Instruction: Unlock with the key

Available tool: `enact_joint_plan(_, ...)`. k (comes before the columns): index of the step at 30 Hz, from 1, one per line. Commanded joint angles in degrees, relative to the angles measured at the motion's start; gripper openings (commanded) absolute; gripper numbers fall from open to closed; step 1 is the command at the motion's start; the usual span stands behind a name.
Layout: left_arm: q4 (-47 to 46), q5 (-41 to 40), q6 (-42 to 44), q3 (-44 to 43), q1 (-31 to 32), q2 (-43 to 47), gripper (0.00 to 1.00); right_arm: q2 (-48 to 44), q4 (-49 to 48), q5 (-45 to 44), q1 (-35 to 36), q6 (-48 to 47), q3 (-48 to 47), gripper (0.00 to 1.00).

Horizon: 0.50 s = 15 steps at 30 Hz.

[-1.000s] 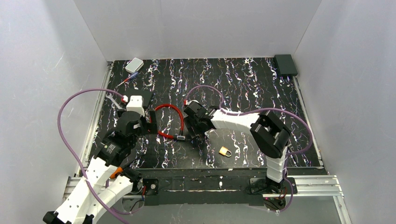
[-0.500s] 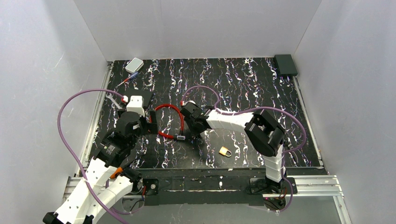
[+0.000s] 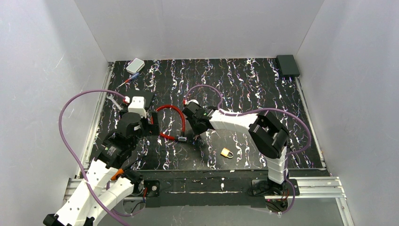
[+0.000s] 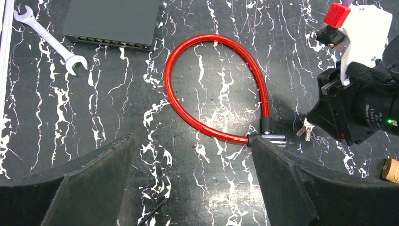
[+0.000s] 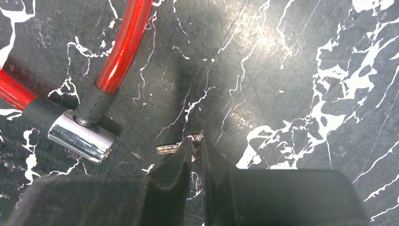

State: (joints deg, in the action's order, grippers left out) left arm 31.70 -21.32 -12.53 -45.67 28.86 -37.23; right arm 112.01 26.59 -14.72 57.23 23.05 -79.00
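Two narrow fingers (image 5: pixel 179 165) of the right gripper (image 5: pixel 195 147) pinch the key (image 5: pixel 167 149), nearly shut. I'd level its blade with the lock barrel (image 5: pixel 82 136) to their left. Meanwhile the left gripper (image 4: pixel 192 141) gapes wide, empty.

I'm looking at two arms wearing white shells over black joints, the left arm (image 3: pixel 96 172) and the right arm (image 3: pixel 235 122). A lilac cable (image 3: pixel 60 122) is looping off the left; a second cable (image 3: pixel 205 87) is arching over the right. On the right wrist (image 4: pixel 362 108) a red plug (image 4: pixel 337 14) is capping a white bracket (image 4: pixel 364 33), and a green light (image 4: pixel 388 122) is glowing. The left hand (image 4: pixel 192 139) and right hand (image 5: pixel 196 143) are showing matte black, wedge-shaped fingers (image 4: pixel 89 183).
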Motion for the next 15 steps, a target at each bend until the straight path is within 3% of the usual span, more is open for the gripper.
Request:
enact_joint_plan(1,-0.9,1.5,1.0,0.3,-0.2,0.2,0.92,-3.5,0.1,-0.2,0.2,1.9,4.0,0.01)
enact_joint_plan(10,-0.2,8.8,-1.0,-0.4,-0.2,0.4,0.94,-12.7,-6.0,-0.3,0.2,6.5,11.6,0.01)
enact_joint_plan(15,0.7,13.4,-6.1,-0.8,-0.2,0.3,0.94,-20.0,-10.5,-1.4,0.2,9.3,17.8,0.01)
